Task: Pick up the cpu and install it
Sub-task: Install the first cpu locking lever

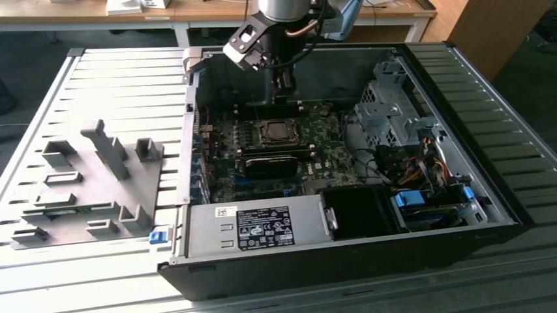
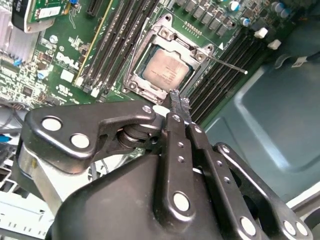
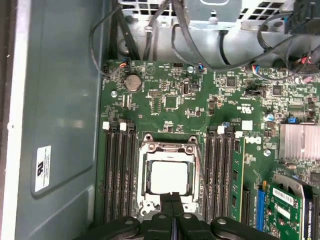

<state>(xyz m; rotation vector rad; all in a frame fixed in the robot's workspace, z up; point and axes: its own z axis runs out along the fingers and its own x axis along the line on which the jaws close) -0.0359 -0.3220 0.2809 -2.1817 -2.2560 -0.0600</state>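
Note:
The cpu point(image 2: 167, 70) is a small square chip with a silvery top. It lies flat inside the metal-framed socket point(image 2: 134, 75) on the green motherboard, and it shows in the first wrist view as cpu point(image 3: 169, 177) and in the exterior view as cpu point(image 1: 278, 131). My gripper point(image 2: 178, 104) hovers a little above the socket's edge. Its two dark fingers are pressed together with nothing between them, seen as gripper point(image 3: 173, 199) in the first wrist view. In the exterior view the gripper point(image 1: 284, 98) hangs inside the open computer case, just behind the socket.
Black memory slots point(image 3: 117, 170) flank the socket, and a thin lever rod point(image 2: 231, 65) sticks out beside it. A power-supply box point(image 1: 257, 227), cables point(image 1: 409, 163) and a drive cage point(image 1: 387, 107) crowd the case. A grey fixture tray point(image 1: 87, 189) lies at the exterior view's left.

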